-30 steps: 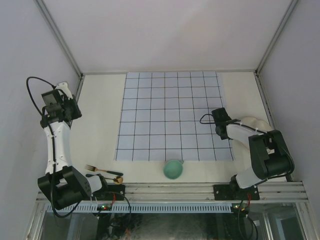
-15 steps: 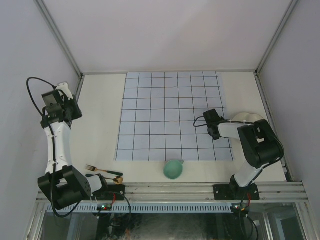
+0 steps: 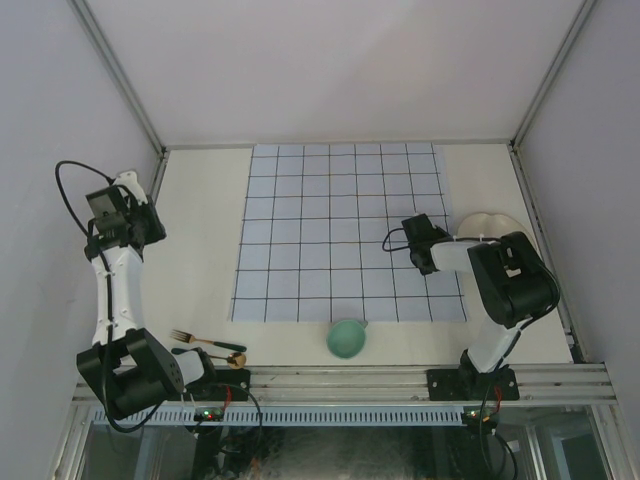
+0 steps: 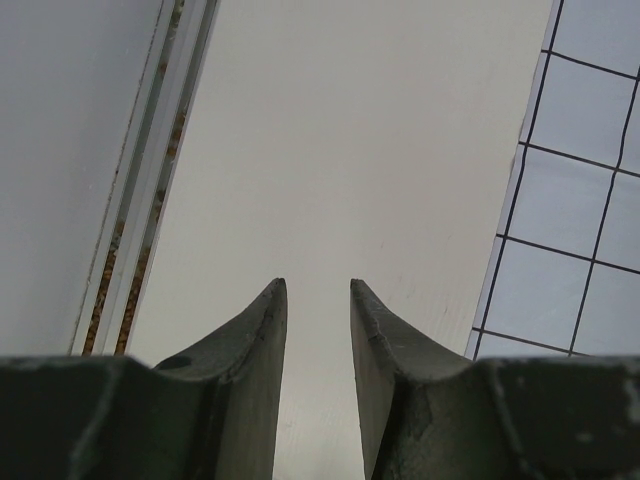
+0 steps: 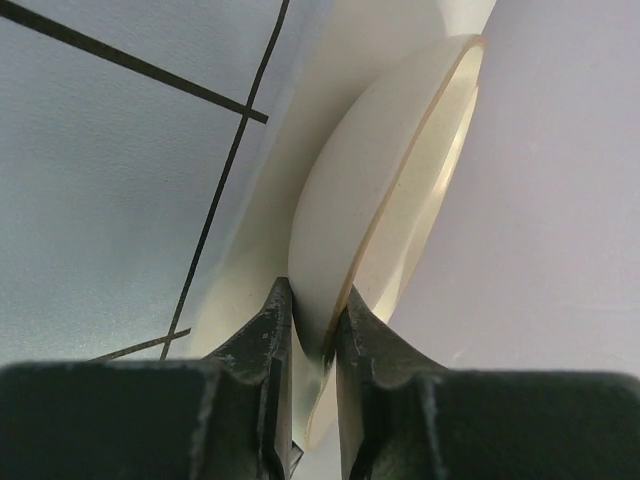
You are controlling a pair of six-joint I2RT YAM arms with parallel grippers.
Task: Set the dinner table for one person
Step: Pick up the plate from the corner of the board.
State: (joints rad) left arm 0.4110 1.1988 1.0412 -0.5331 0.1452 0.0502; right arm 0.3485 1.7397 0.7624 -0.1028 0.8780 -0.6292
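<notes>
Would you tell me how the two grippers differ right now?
The left gripper is open and empty above the dinner table; the right gripper grips the cream plate by its rim. The left one hangs left of the checked cloth, the right one by its right edge. Both have dark fingers.

A plain pale grey-white back wall (image 3: 340, 70) closes the far side. A matte pale left wall (image 3: 40, 110) and a matte pale right wall (image 3: 605, 130) stand beside it. Slim grey metal corner strips (image 3: 118, 75) join them. A silver aluminium frame rail (image 3: 350, 378) runs along the near edge. The light is soft and even.
</notes>
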